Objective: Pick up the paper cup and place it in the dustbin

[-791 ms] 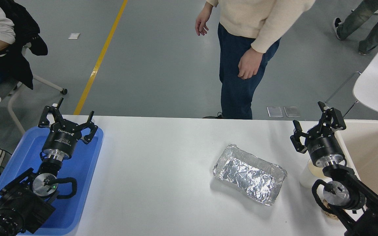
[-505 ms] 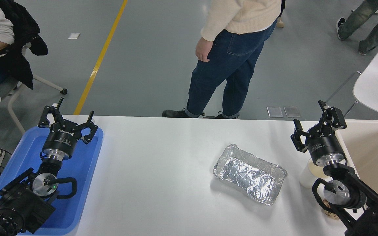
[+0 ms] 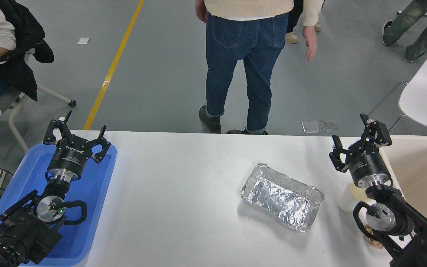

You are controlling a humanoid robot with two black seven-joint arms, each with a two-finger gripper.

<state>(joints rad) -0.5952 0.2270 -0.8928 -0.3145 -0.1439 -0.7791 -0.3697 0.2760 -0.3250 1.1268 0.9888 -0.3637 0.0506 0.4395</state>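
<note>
The white paper cup [image 3: 348, 198] stands on the table at the right, mostly hidden behind my right arm's wrist. My right gripper [image 3: 350, 133] is open and empty, raised above the table beyond the cup and beside the dustbin's left rim. The cream-beige dustbin [image 3: 421, 174] stands at the table's right edge, partly cut off by the picture. My left gripper [image 3: 75, 129] is open and empty, parked over the blue tray at the lower left.
A crinkled silver foil tray [image 3: 282, 196] lies left of the cup. A blue plastic tray [image 3: 95, 185] lies under the left arm. A brownish paper wad [image 3: 373, 237] peeks out under my right arm. A person [image 3: 247, 66] stands at the table's far side.
The person at the far side has turned away from the table. My right gripper has barely shifted. The left arm has not moved.
</note>
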